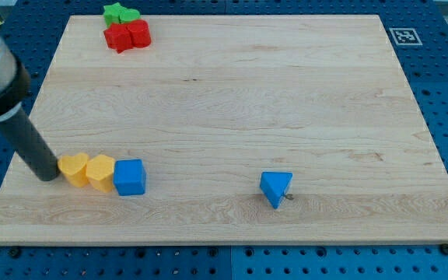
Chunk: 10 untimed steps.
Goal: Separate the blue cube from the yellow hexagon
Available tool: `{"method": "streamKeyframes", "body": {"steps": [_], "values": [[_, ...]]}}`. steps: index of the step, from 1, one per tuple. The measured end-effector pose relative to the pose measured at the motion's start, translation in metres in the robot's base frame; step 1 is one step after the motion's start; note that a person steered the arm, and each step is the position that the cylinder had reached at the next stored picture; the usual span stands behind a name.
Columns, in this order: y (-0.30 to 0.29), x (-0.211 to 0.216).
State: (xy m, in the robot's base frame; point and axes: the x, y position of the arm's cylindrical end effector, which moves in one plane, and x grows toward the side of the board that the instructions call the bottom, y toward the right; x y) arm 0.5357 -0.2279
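Note:
The blue cube (130, 176) sits near the view's bottom left of the wooden board (232, 101). It touches the yellow hexagon (100, 172) on its left. A second yellow block (74, 168), rounded in shape, touches the hexagon's left side, so the three form a row. My tip (48, 175) rests on the board just left of that row, against or very close to the rounded yellow block. The dark rod slants up to the view's top left.
A blue triangle (275, 187) lies at the bottom centre-right. At the top left edge, two green blocks (120, 13) and two red blocks (127, 35) cluster together. A fiducial tag (402, 35) marks the top right corner.

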Motion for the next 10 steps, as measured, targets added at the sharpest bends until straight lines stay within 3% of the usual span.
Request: {"method": "streamKeyframes", "body": {"steps": [3,6,7,10], "values": [[0.014,0.03],[0.098,0.03],[0.099,0.034],[0.104,0.002]]}}
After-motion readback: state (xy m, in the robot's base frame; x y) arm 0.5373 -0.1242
